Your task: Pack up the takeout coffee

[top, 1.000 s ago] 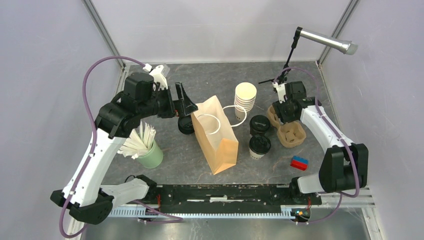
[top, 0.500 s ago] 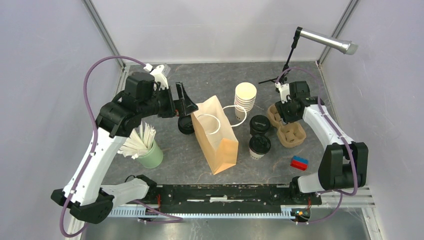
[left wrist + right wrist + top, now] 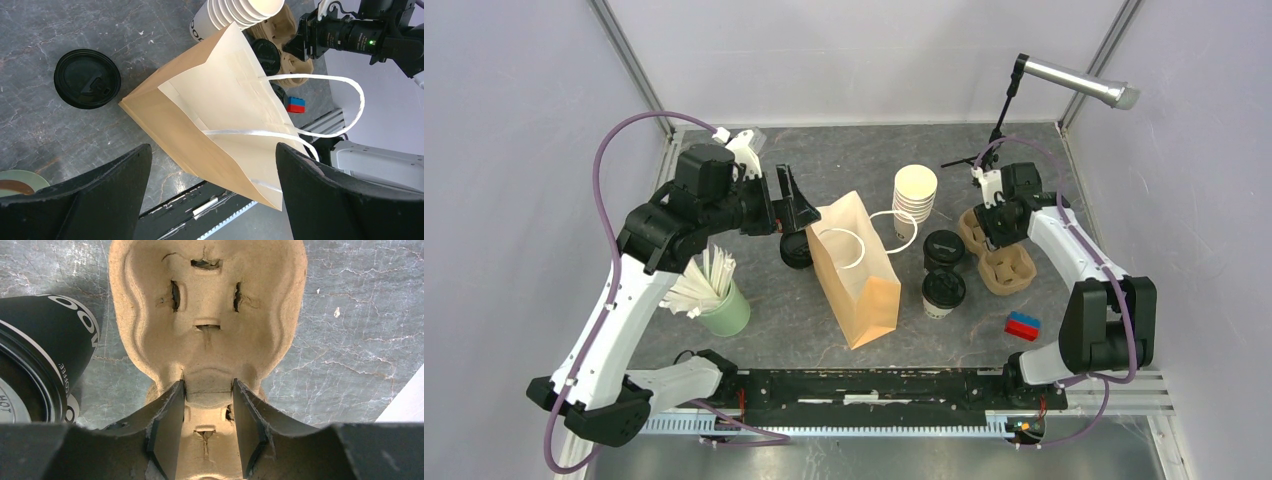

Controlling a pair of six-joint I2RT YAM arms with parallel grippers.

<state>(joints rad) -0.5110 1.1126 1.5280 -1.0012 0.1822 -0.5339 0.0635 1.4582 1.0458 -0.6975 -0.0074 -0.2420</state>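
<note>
Near the table's [image 3: 824, 160] right edge, the right gripper [image 3: 207, 390] has its fingers pressed against both sides of the cardboard cup carrier's [image 3: 207, 300] centre ridge. Two lidded coffee cups [image 3: 943, 290] stand just left of the carrier, beside the paper bag [image 3: 854, 275] mid-table. The left gripper [image 3: 799, 205] hovers wide open at the bag's left, holding nothing.

The dark grey, marble-veined table [image 3: 824, 165] carries a brown paper bag [image 3: 859, 285] with white handles at its middle, a black lid [image 3: 795, 251] just left of the bag, and a green cup of white sticks [image 3: 727, 312] toward the left front. Right of the bag stand a stack of lidless cream cups [image 3: 913, 200], a far lidded coffee cup [image 3: 943, 247] and a near lidded coffee cup [image 3: 943, 290]. A pulp cup carrier [image 3: 1007, 268] sits just beside them, with a red-and-blue block [image 3: 1023, 325] near the right front.
</note>
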